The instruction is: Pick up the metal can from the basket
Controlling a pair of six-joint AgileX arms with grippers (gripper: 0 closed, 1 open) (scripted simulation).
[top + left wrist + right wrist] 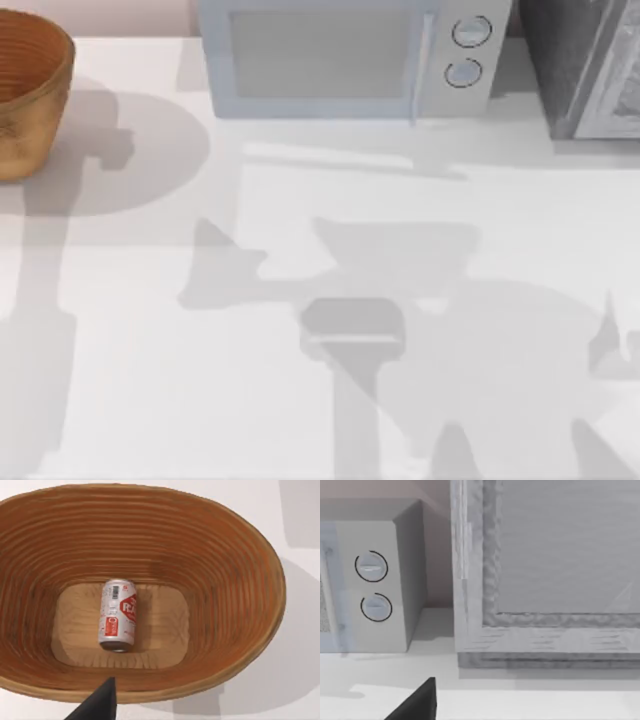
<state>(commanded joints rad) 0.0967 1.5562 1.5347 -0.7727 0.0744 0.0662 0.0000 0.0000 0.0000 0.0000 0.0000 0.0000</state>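
I'm looking straight down into the basket (150,525) through my left wrist camera, and there's the metal can (118,615), lying on its side on the flat woven floor, a little off centre, its far end at the foot of the ribbed inner wall. From the top view the basket (25,100) sits at the far left corner of the table (300,400), just left of the microwave (350,55). One dark fingertip of my left gripper (97,705) pokes into the wrist view just outside the near rim, above the basket and not touching anything; I can't tell from this whether the fingers are spread or closed, so I'll treat that as unknown and command them apart before descending. My judgement: the step in hand is the approach, nothing grasped yet. To do it well I want the fingers straddling the can across its round body, not along its length, and I want to come down vertically through the middle of the opening so I don't clip the rim or the sloping wall. A can on its side may roll, so close gently and centred. My right arm sits parked, its gripper (417,702) facing the microwave (370,585) and the grey cabinet (545,580) beside it.
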